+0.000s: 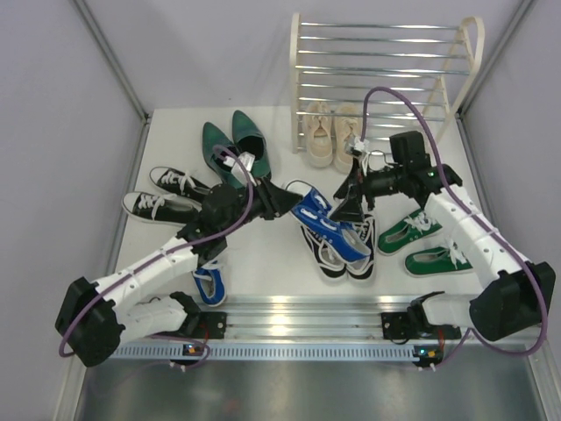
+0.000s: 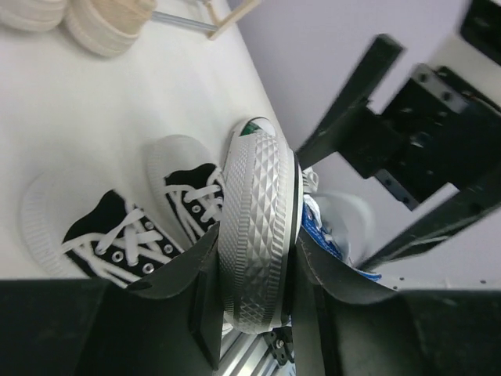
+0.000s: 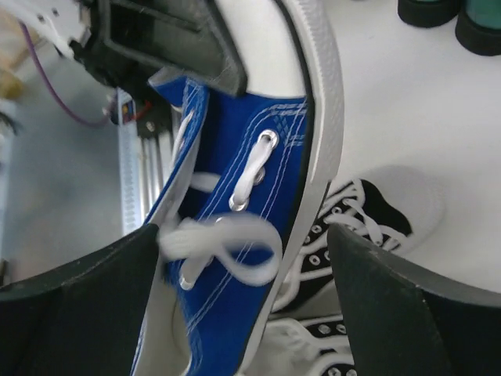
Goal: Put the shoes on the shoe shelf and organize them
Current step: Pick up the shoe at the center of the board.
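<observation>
now the left gripper (image 1: 282, 203) pinches the blue sneaker (image 1: 320, 224) across its grey patterned sole, one finger pressed against each side, and holds it tipped on edge over the middle of the table (image 1: 263, 254). the right gripper (image 1: 348, 203) meets it from the opposite side with its jaws spread wide, and the sneaker's laced upper sits in the gap between them. directly beneath the held shoe lies a black-and-white pair (image 1: 344, 261), toes toward the far edge. the second blue sneaker (image 1: 208, 285) lies close to the near edge on the left, partly hidden by the left arm. a second black-and-white pair (image 1: 166, 197) rests along the left edge, with the dark green dress shoes (image 1: 232, 145) just beyond it toward the far side. the green sneakers (image 1: 425, 246) lie near the right edge. the shoe shelf (image 1: 377, 61) stands at the far edge, right of centre, and the beige lace-ups (image 1: 331, 133) sit side by side at its foot.
</observation>
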### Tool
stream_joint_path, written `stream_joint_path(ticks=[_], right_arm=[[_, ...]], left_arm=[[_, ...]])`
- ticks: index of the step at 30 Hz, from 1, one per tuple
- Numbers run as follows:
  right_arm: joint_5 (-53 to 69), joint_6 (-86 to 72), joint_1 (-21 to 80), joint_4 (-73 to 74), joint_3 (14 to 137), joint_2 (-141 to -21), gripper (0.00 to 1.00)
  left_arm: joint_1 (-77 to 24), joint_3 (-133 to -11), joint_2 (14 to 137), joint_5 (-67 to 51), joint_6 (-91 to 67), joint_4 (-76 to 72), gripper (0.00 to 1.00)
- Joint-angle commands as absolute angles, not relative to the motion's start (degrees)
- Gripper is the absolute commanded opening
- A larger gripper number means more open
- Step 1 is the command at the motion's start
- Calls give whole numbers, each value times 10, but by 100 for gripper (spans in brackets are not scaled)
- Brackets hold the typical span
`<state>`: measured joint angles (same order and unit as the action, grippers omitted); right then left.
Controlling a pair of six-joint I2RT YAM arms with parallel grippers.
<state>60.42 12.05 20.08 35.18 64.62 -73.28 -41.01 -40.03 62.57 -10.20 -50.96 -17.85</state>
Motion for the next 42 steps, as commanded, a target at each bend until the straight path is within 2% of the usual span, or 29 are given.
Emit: stream_joint_path(ticks=[1,3,7,13,17,22,34,37,42], right_arm=[[574,351,200,490,705,-722,89],[575,439,199,537,706,-708,93],[611,576,199,612,689,-667,93],[650,841,206,828,665,-660,84],[611,856,216,815,632,-638,74],[578,826,220,766,616,-627,69],[534,878,222,761,625,-663,68],[536,937,228,791,628,-666,65],[551,940,245,776,630,-642,61]], left_arm=[[-384,-368,581,-62,-566,-209,0],[-374,-356,566,-60,-575,-199,0],[-372,-346,558,-47,-592,-174,0],[-371,-341,554,-25,-615,-163,0],[-370,-342,557,-33,-621,-174,0],[-371,-350,567,-59,-620,-185,0],[-371,-361,591,-108,-620,-209,0],[-370,-361,593,-105,-620,-214,0],[-371,-362,600,-103,-625,-216,0]])
